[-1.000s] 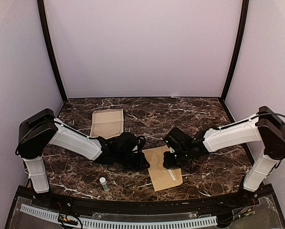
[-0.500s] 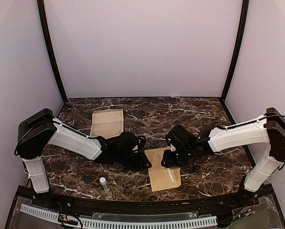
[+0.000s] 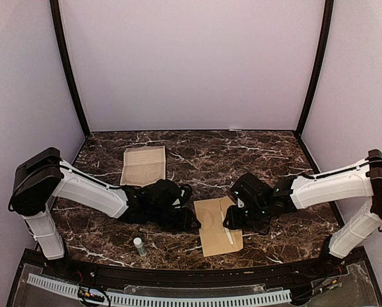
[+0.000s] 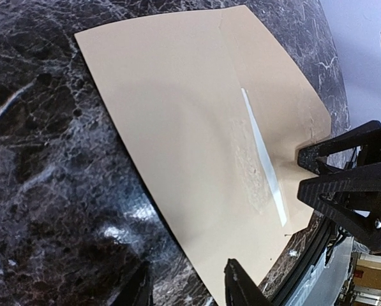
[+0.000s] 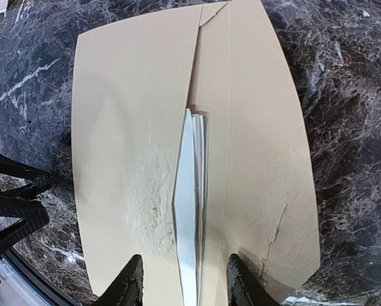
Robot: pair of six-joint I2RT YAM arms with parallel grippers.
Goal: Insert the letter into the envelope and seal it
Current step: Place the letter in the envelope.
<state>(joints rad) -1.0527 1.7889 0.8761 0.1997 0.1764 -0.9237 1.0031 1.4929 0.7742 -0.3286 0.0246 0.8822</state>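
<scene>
Over the last second both arms have drawn outward from the centre, jaws spreading. On the marble table [image 3: 274, 153], the left gripper [image 4: 189, 290] and right gripper [image 5: 184, 284] flank the envelope [image 3: 213, 224], each moderately open and gripping nothing. The envelope lies flat at front centre, with the letter [image 5: 191, 191] showing as a white sliver inside its opening. A cream page [image 3: 143, 165] lies rear left and a small bottle [image 3: 139, 246] front left.

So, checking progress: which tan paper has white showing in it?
The front-centre envelope, with a white letter sliver at its flap; the page farther back left has none.
</scene>
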